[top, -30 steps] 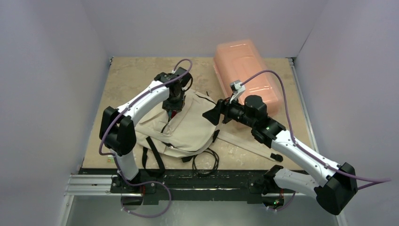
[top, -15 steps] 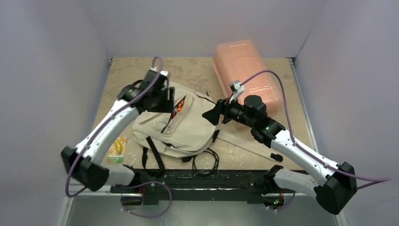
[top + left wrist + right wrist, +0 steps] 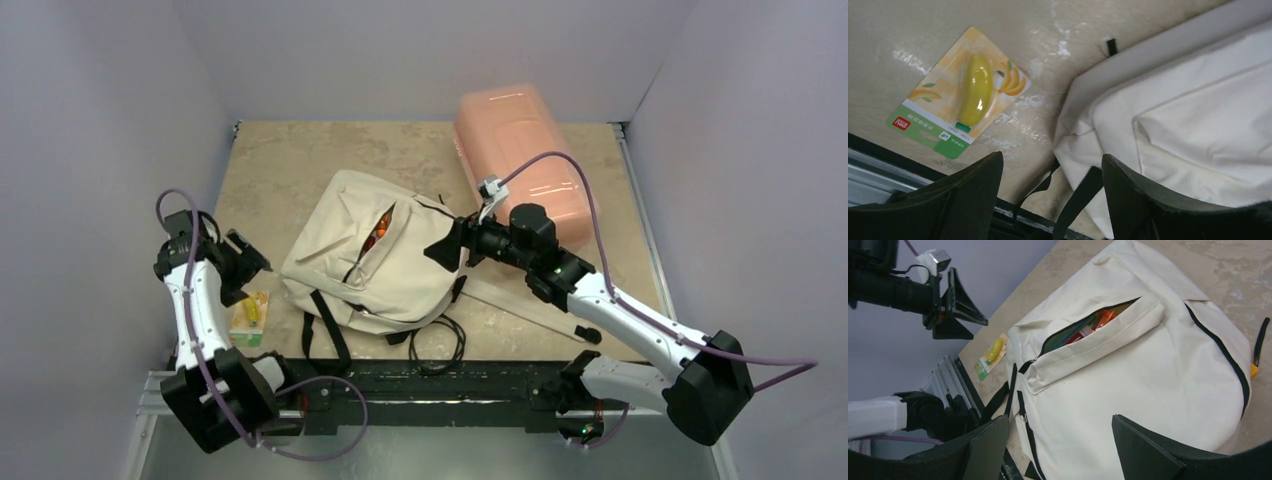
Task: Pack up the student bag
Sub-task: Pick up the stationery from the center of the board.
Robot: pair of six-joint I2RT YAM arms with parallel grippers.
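Lying on the beige desk (image 3: 300, 160), the soft cream fabric backpack (image 3: 400, 275) is showing orange items (image 3: 1103, 317) through its open zip; left tool (image 3: 1050, 160) and right tool (image 3: 1060, 417) are hovering, both spread.

soft cream fabric backpack (image 3: 400, 280) with black straps and zips, orange showing inside its pocket slit; translucent pink plastic box (image 3: 515, 140); glossy yellow banana-shaped piece on yellow-green card (image 3: 959, 92); mottled beige stone-patterned desk (image 3: 290, 165).

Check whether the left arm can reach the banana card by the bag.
Probably yes: the left gripper hangs open near the banana card, which lies uncovered, apart from the bag.
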